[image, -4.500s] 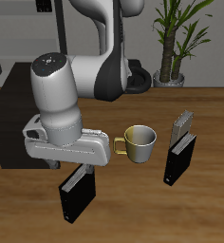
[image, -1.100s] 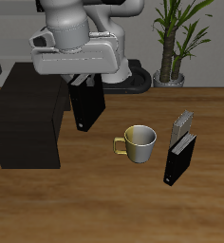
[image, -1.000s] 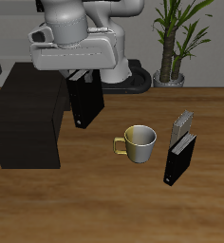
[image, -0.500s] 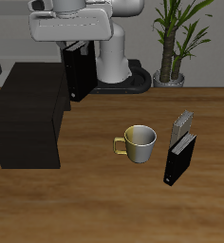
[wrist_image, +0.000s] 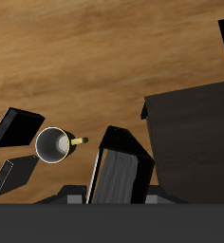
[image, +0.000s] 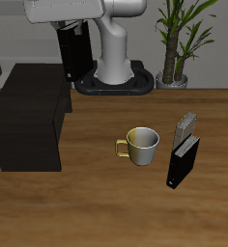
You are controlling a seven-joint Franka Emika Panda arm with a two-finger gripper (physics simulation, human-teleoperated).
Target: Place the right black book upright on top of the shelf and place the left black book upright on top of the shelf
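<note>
My gripper [image: 75, 26] is shut on the right black book [image: 75, 53] and holds it upright in the air. The book hangs at the shelf's [image: 29, 111] back corner, its lower end about level with the shelf's flat top. In the wrist view the held book [wrist_image: 119, 171] shows between the fingers, with the shelf [wrist_image: 195, 133] beside it. The left black book [image: 182, 161] stands upright on the table beside the mug; it also shows in the wrist view [wrist_image: 17, 126].
A white mug [image: 141, 145] with a yellow handle stands mid-table and shows in the wrist view [wrist_image: 53, 145]. A smaller grey book [image: 186, 125] stands just behind the left black book. A potted plant [image: 176, 43] and the robot's base [image: 116, 72] are at the back.
The gripper has lifted the right black book from the table's front, raised it well above the table and carried it back toward the shelf. The other things have not moved.
</note>
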